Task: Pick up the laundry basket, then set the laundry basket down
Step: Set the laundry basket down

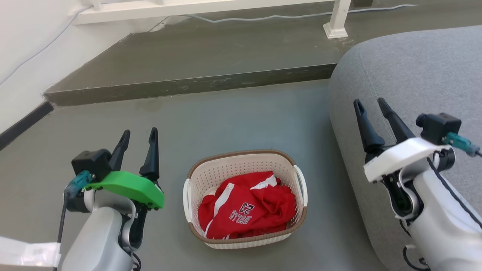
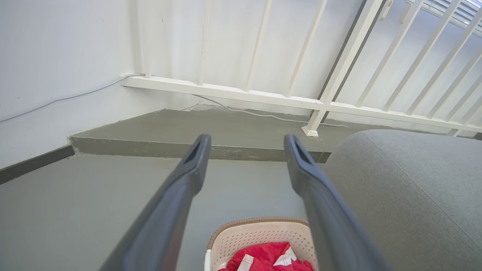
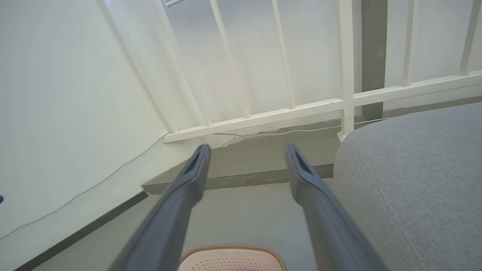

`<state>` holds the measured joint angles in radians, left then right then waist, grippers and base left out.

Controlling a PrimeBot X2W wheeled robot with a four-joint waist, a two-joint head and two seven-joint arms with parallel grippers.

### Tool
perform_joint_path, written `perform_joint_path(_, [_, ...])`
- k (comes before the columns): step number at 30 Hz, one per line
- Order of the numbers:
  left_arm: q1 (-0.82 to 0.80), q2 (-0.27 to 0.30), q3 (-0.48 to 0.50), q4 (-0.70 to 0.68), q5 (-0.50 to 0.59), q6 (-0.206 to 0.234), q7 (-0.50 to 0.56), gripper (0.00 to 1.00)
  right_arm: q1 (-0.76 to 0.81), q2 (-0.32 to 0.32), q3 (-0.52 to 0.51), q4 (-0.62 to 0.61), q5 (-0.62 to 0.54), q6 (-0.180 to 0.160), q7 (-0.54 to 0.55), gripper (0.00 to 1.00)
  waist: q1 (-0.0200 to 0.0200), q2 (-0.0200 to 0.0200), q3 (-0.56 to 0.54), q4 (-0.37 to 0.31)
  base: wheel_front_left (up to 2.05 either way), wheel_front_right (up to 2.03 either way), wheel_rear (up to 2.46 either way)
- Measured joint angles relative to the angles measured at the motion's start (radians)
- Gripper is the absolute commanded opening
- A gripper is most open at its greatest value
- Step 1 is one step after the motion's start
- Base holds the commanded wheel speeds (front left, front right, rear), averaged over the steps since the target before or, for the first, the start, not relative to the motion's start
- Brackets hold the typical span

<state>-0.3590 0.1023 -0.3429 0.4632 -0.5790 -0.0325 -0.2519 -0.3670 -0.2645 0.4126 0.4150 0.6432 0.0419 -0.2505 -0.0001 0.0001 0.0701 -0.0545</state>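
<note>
The laundry basket (image 1: 290, 165), cream plastic with perforated walls, a brown woven-look rim and white side handles, stands on the grey floor in the lower middle of the head view. A crumpled red jersey (image 1: 246, 205) lies inside it. My left gripper (image 1: 139, 136) hovers open to the basket's left, clear of it. My right gripper (image 1: 371, 103) is open too, raised to the basket's right in front of the sofa. The basket's far rim (image 2: 260, 221) peeks in between the left gripper's (image 2: 246, 141) fingers, and its rim (image 3: 231, 249) sits below the right gripper (image 3: 246, 150).
A grey sofa (image 1: 410, 75) fills the right side, close to the basket. A raised concrete step (image 1: 196, 86) crosses the floor behind, with a white railing (image 1: 337, 22) and a cable on it. A white wall (image 1: 22, 56) bounds the left.
</note>
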Motion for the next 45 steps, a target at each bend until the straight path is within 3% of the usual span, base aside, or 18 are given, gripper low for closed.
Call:
perform_joint_path(22, [0.185, -0.026, 0.088, -0.177, 0.154, 0.017, 0.0, 1.0, 0.227, 0.044, -0.121, -0.158, -0.165, -0.017, 0.0, 1.0, 0.0, 0.0, -0.018, 0.005, 0.0, 0.0, 0.0])
perform_joint_path(45, [0.258, -0.051, 0.123, -0.225, 0.193, 0.005, 0.0, 1.0, 0.281, 0.083, -0.183, -0.184, -0.229, 0.02, 0.0, 1.0, 0.0, 0.0, -0.021, 0.013, 0.0, 0.0, 0.0])
